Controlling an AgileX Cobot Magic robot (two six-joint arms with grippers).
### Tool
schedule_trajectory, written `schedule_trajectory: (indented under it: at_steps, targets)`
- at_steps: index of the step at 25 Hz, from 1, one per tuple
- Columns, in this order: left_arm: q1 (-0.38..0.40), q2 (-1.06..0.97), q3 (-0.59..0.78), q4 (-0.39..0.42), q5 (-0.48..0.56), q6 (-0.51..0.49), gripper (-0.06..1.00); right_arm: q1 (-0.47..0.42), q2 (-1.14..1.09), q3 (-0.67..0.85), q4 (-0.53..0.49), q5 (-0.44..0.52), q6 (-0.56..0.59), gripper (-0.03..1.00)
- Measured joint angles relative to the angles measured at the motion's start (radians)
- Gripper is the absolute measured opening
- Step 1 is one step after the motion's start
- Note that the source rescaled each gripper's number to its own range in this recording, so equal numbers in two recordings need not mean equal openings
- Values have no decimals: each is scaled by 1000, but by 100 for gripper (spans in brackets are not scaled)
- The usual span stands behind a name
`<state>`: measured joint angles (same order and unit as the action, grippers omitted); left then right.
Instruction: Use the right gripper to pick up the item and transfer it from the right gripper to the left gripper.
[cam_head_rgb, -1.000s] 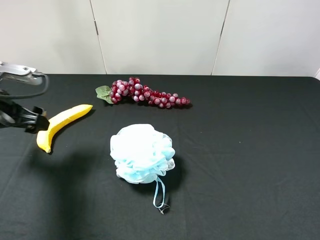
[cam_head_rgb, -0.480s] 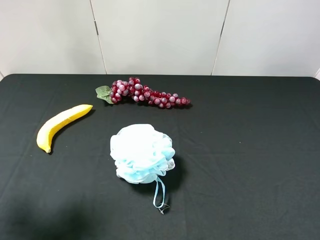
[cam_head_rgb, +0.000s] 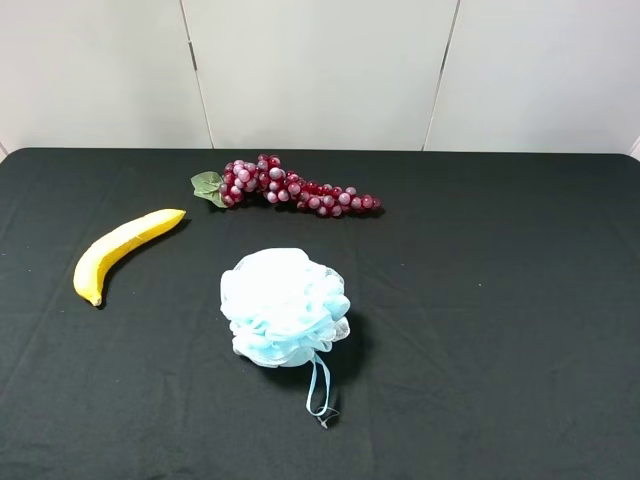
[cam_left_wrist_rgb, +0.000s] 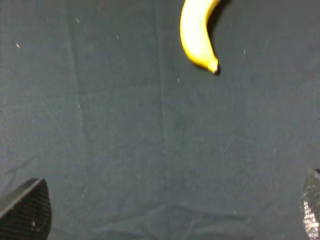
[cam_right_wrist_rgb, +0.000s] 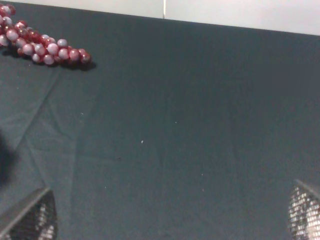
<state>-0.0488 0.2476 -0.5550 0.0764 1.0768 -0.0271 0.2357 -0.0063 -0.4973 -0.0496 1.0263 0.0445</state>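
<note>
The item, a yellow banana (cam_head_rgb: 120, 248), lies free on the black cloth at the left of the exterior high view; no arm shows in that view. In the left wrist view the banana's end (cam_left_wrist_rgb: 197, 37) lies on the cloth well ahead of my left gripper (cam_left_wrist_rgb: 167, 212), whose fingertips (cam_left_wrist_rgb: 27, 212) stand far apart with only cloth between them. My right gripper (cam_right_wrist_rgb: 167, 212) is open too, its fingertips (cam_right_wrist_rgb: 305, 212) wide apart over bare black cloth, far from the banana.
A dark red grape bunch (cam_head_rgb: 290, 187) with green leaves lies at the back, its tip (cam_right_wrist_rgb: 47, 46) also in the right wrist view. A pale blue mesh bath pouf (cam_head_rgb: 283, 306) with a ribbon loop sits in the middle. A white wall stands behind the table.
The left arm, beside the banana a second ago, has drawn back out of the exterior high view. The banana, grapes and pouf have not moved.
</note>
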Motion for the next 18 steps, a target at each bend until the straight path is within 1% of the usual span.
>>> schedule_trajectory:
  at_steps: [2,6,10,13,18]
  targets:
    - [0,-46,0,-10,27,-21,100,0,0,0,0,0,0,100]
    - [0,-139,3,-61,83,-34,100,0,0,0,0,0,0,100]
    - [0,-241,20,-76,77,-36,100,0,0,0,0,0,0,100]
    - [0,-253,28,-76,73,-37,100,0,0,0,0,0,0,100]
    - [0,-253,45,-76,25,-39,100,0,0,0,1,0,0,100]
